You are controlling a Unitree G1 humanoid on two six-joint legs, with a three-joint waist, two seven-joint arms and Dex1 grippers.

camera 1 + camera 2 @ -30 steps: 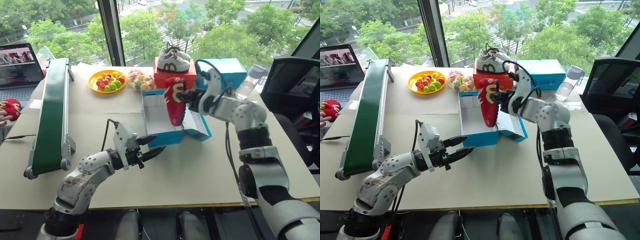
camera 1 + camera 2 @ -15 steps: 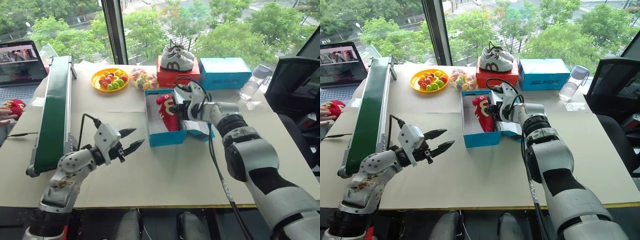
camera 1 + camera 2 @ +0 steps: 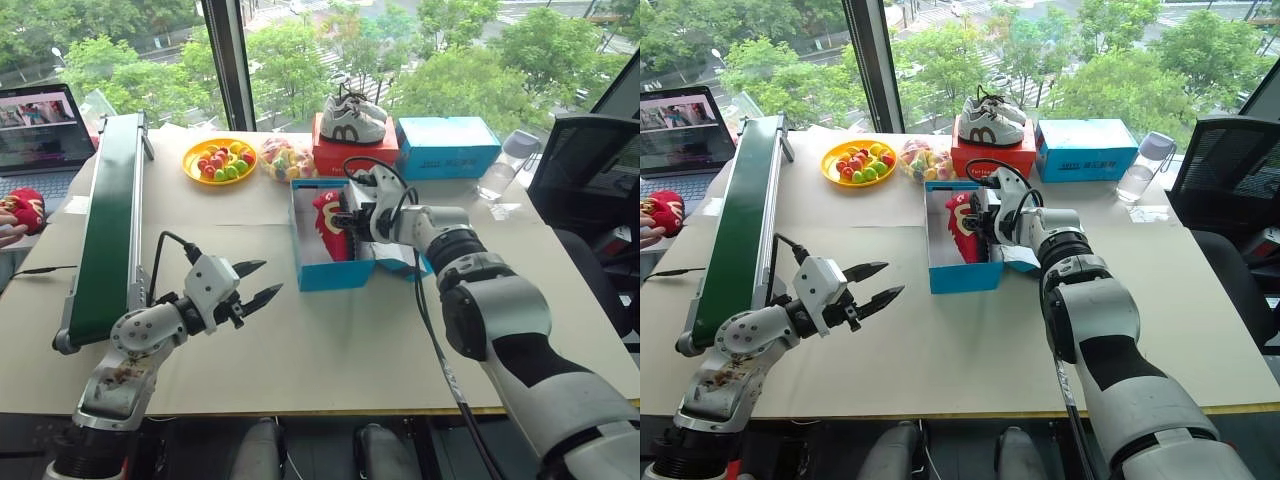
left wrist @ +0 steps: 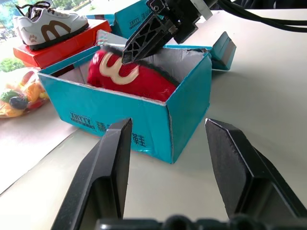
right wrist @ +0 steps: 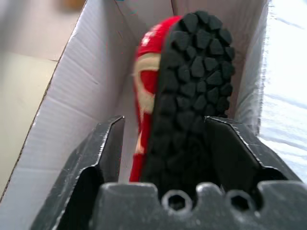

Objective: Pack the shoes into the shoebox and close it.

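now | right hand (image 3: 345, 222): fingers spread either side of 1 red shoe (image 3: 330, 222), which stands on its side inside the open blue shoebox (image 3: 335, 275) mid-table | left hand (image 3: 262, 282): parted, empty, above table (image 3: 330, 340), well short of shoebox

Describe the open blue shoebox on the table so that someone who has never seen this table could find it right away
Start at the long green conveyor on the table's left side and move right, past the yellow fruit plate, to the middle of the table. The shoebox sits there, bright blue outside, white inside, with a red shoe in it. The blue box behind is closed, and the red box carries white sneakers.
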